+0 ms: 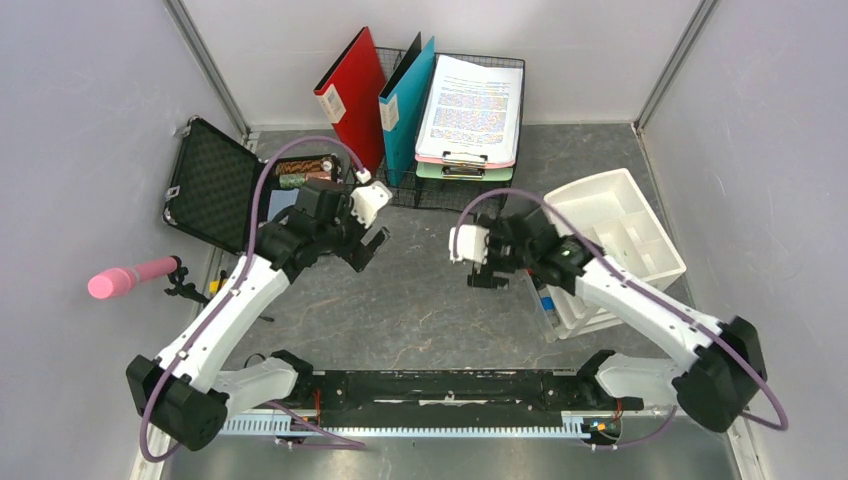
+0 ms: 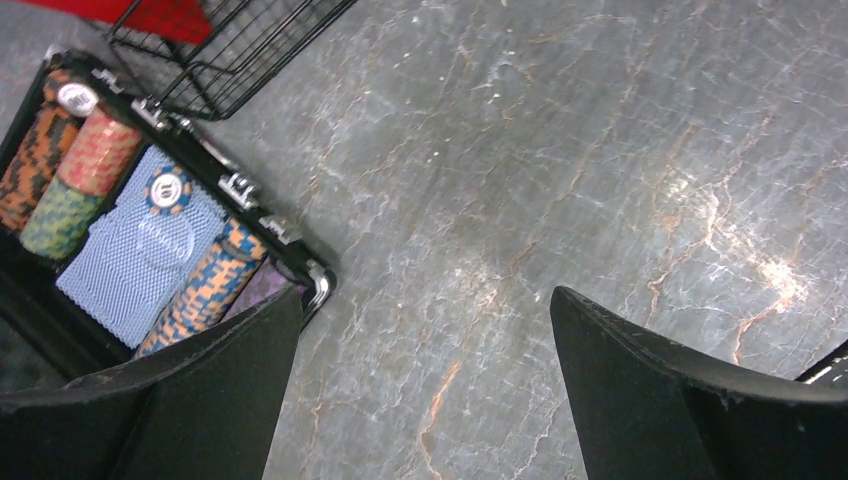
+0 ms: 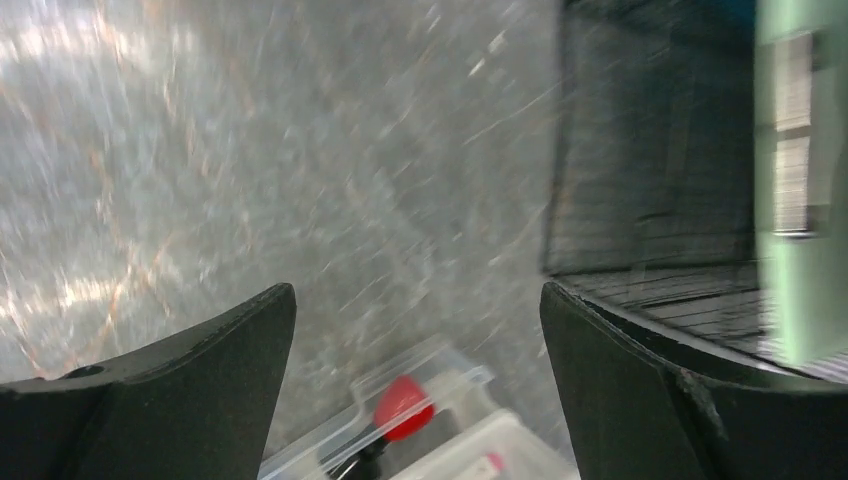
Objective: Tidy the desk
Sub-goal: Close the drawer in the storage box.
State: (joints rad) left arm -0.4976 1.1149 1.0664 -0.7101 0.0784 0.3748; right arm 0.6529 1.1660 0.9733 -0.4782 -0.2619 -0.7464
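Two robot arms hang over a dark grey stone-look desk (image 1: 430,310) that fills the floor between pale grey walls, w/ a black rail (image 1: 450,390) along the near edge.

The left gripper (image 2: 425,400) is above bare desk just right of an open black case (image 1: 215,185). Its fingers (image 2: 200,400) are spread wide w/ nothing between them. Inside the case are stacks of poker chips (image 2: 100,150) and a blue card deck (image 2: 140,255).

The right gripper (image 3: 420,400) is above the desk's middle, near a white divided tray (image 1: 620,230) at the right. Its fingers (image 3: 190,380) are also spread wide and empty. A clear box (image 3: 400,420) holding something red-tipped lies just below it; that view is blurred, so no further detail.

At the back a black wire rack (image 1: 430,190) holds a red folder (image 1: 352,90), a teal folder (image 1: 408,100) and a clipboard w/ printed paper (image 1: 470,110). A pink cylinder (image 1: 125,280) sticks out at the far left, w/ small dark bits beside it.

Step, as a judgement: neither arm has picked anything, so this looks like the right arm on its way to a pick. The middle of the desk is bare; the loose things sit at the edges.

Next move prob. calls for one arm to drop onto a loose item (clear box on the right, or the bits at left), line the fingers up on either side and close. The case lid stands open and may need shutting.
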